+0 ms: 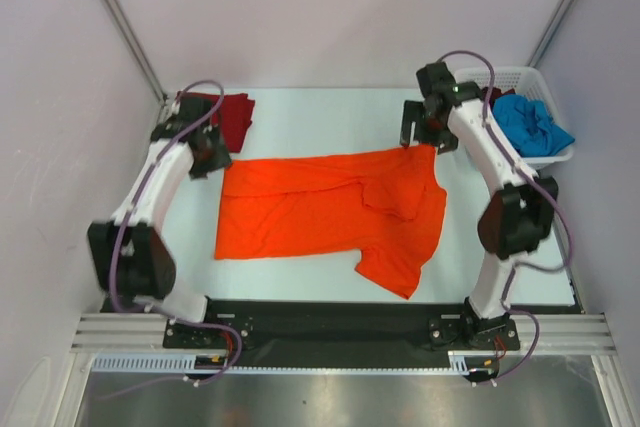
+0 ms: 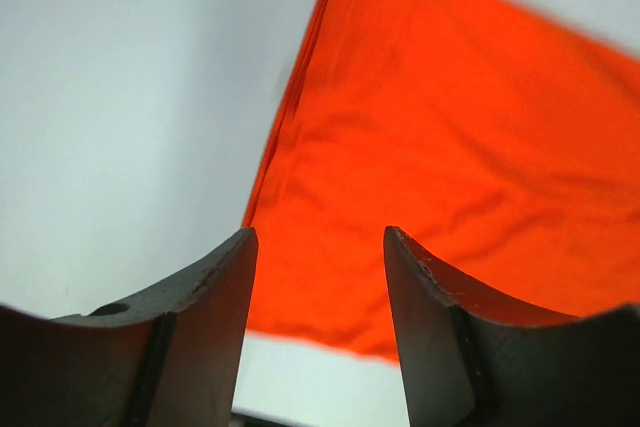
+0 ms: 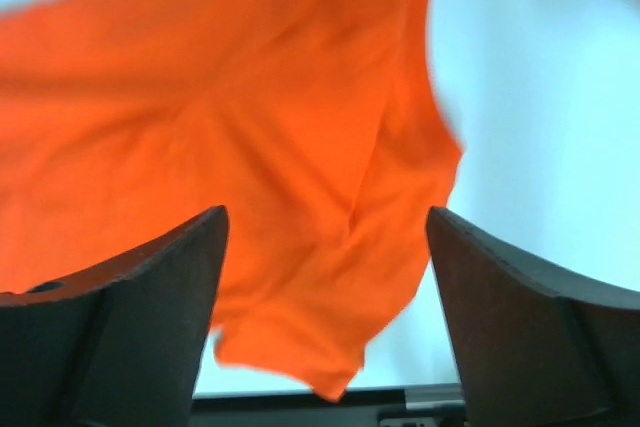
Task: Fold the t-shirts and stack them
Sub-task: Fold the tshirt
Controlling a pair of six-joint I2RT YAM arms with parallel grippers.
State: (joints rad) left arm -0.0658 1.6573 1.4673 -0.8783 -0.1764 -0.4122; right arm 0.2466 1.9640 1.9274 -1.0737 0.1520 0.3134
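An orange t-shirt (image 1: 330,212) lies spread sideways on a pale surface (image 1: 320,117), between two sets of robot fingers. One short edge sits just under the left fingers (image 2: 205,317) and the far corner of the opposite end sits just under the right fingers (image 3: 150,297). Part of the shirt's far long side is folded over onto the body. One sleeve lies crumpled on top towards the right fingers, and another pokes out on the side furthest from both sets.

The left fingers stand moderately apart and hold nothing; the cloth shows beyond the gap. The right fingers are spread wide, also holding nothing, and hover above the rumpled sleeve end.

Behind the left fingers, close by, rests a dark red t-shirt (image 1: 225,115), already folded. Just beyond the right fingers a white basket (image 1: 520,75) holds a bunched blue t-shirt (image 1: 530,125).

The fold looks only partly done, and several things could spoil it:
- The sleeve sticking out may stay outside the next fold and leave a lopsided bundle.
- Where the cloth is doubled, fingers closing on the top layer alone would peel the fold open.
- A grip that drags rather than lifts could bunch the whole shirt.
- The right arm works close to the basket, so a wide swing might knock it.
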